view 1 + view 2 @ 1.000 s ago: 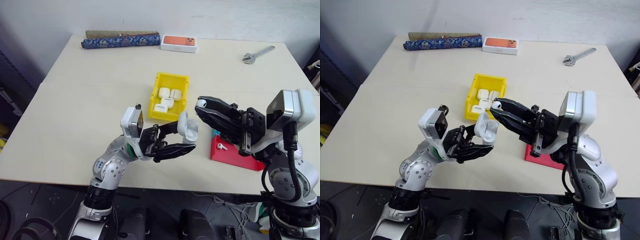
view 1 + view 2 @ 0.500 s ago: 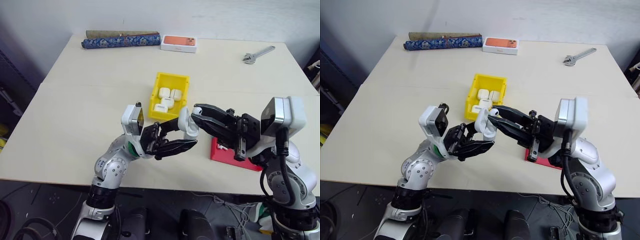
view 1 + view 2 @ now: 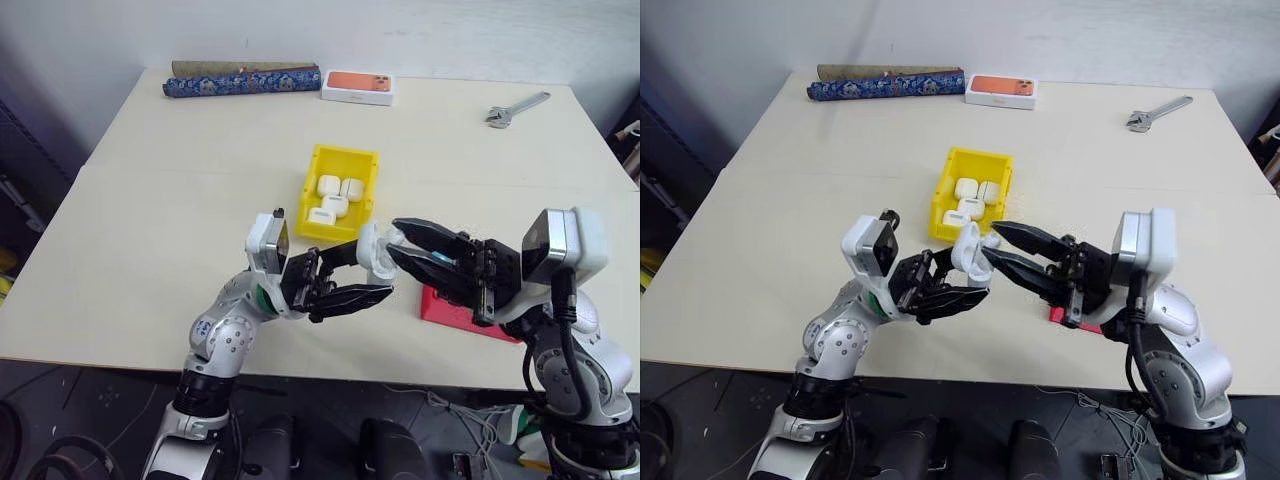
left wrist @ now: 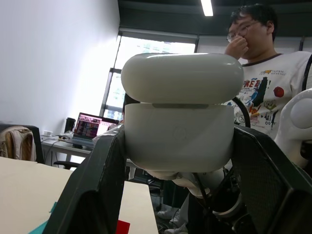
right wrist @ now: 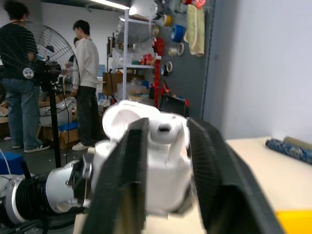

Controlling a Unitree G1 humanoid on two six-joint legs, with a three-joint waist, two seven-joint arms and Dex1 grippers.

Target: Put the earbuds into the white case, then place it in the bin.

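Now an earbud [image 5: 162,130] sits in the open white case [image 3: 375,252], held up between both arms.
Above the surface [image 3: 150,220], the left end effector [image 3: 360,272] is clamped on the case body, lid flipped up. The right end effector [image 3: 402,238] has its black fingers parted, straddling the case with the bud between them. Just behind stands the yellow bin [image 3: 316,170] holding several white cases; another earbud [image 3: 443,293] lies in the red tray [image 3: 440,307].

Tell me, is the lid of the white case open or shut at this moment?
Open. In the right wrist view the white case has its lid flipped back, and an earbud sits in its top between the right gripper's fingers.
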